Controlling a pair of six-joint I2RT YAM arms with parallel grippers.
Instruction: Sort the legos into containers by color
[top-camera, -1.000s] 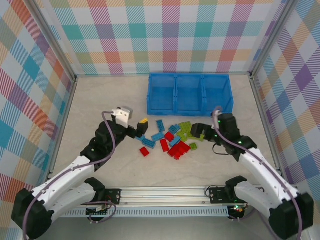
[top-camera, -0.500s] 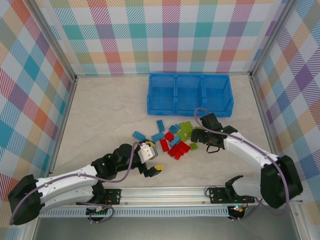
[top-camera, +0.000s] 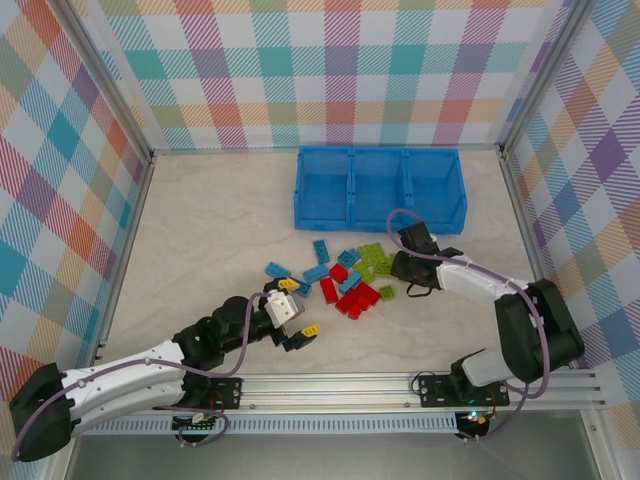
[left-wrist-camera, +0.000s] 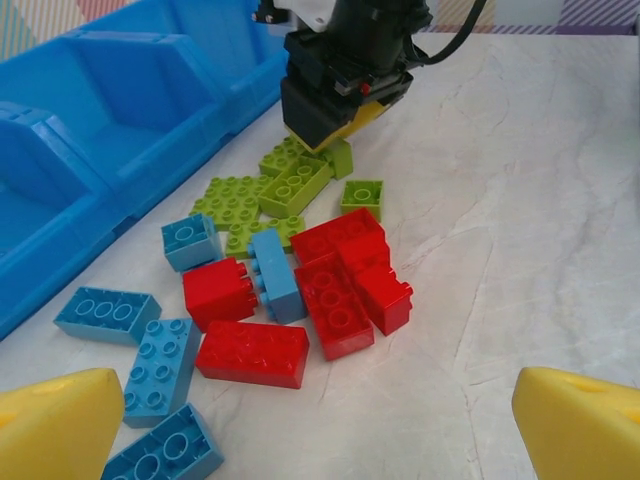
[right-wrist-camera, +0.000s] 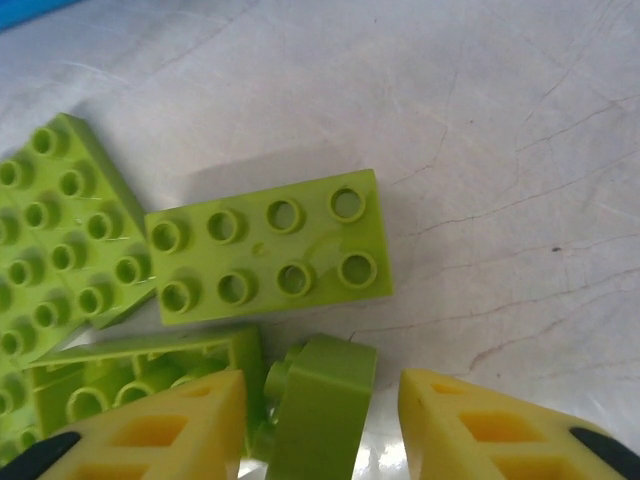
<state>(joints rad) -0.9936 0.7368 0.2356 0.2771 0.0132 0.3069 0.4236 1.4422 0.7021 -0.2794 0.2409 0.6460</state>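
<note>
Right hand (right-wrist-camera: 322, 382) brackets a tilted lime lego (right-wrist-camera: 318, 420).

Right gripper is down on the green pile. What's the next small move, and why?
Probably close the right gripper fully: its fingers straddle a small lime green brick with a gap showing on one side, so it doesn't look clamped yet.

legos (left-wrist-camera: 250, 352): we read no lettering on studs or sides
containers (top-camera: 380, 215): we find no label, no number
table (top-camera: 200, 240): we see no markings
plaid walls (top-camera: 340, 70): we see pattern, no signs
</note>
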